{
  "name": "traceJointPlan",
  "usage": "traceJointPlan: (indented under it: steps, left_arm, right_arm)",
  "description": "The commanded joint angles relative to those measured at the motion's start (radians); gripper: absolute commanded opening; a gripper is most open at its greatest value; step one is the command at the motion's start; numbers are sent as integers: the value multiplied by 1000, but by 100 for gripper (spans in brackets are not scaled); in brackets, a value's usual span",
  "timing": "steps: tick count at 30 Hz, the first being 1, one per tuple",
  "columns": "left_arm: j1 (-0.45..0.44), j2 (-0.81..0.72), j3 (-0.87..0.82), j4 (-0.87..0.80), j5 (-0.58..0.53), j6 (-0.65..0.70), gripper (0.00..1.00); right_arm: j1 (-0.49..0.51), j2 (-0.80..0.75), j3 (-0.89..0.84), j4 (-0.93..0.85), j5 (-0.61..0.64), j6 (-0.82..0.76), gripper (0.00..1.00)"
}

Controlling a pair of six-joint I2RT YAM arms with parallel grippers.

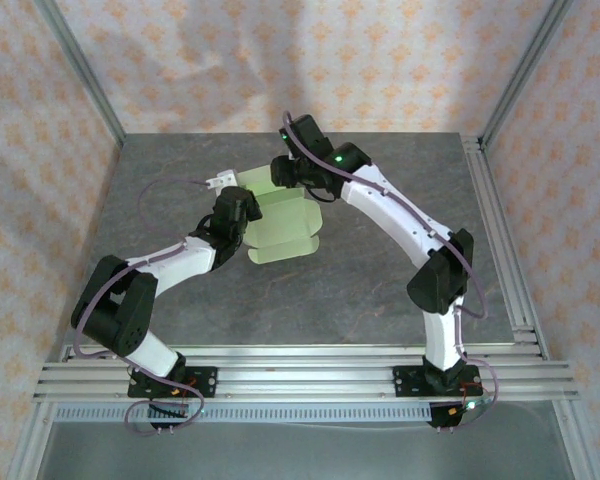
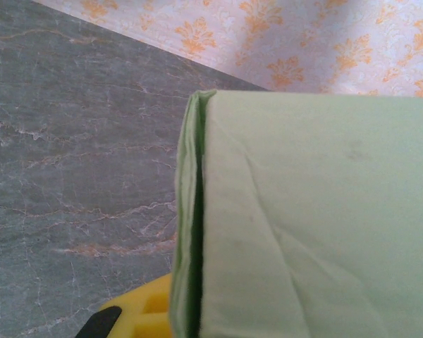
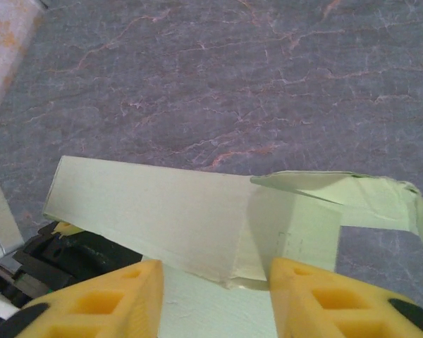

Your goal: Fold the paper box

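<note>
Seemingly about halfway folded, the paper box [image 1: 285, 228] sits in the middle of the table [image 1: 360, 300] between both arms. One wall stands upright, while a corner flap droops loose and a panel lies flat, so the closing folds remain. The right gripper [image 3: 215, 282] has its yellow fingers [image 3: 120, 299] about half open over the card, clasping nothing. The left gripper [image 1: 235, 213] is close against the box's edge, and I cannot tell whether it grips.

Entry: I see both arms built alike. The left arm [image 1: 170, 262] and right arm [image 1: 400, 215] have white link shells, black joint housings and black base mounts. Purple-grey cables [image 1: 92, 298] run along the links. A green LED [image 1: 337, 159] is lit on the right wrist. The right gripper [image 3: 215, 271] has yellow fingers [image 3: 106, 299], moulded with recesses and black inserts.
</note>
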Motion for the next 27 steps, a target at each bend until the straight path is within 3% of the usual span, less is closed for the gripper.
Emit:
traceJointPlan:
  steps: [1, 15, 23, 27]
  left_arm:
    - [2, -35, -5, 2, -33, 10, 0]
    - [1, -44, -4, -21, -20, 29, 0]
    - [1, -54, -11, -18, -22, 36, 0]
    - [2, -55, -6, -25, -24, 41, 0]
  right_arm:
    - [3, 15, 54, -48, 32, 24, 40]
    - [-8, 54, 96, -44, 21, 72, 24]
    - [-17, 63, 102, -49, 21, 116, 25]
    - [-17, 75, 116, -60, 9, 126, 16]
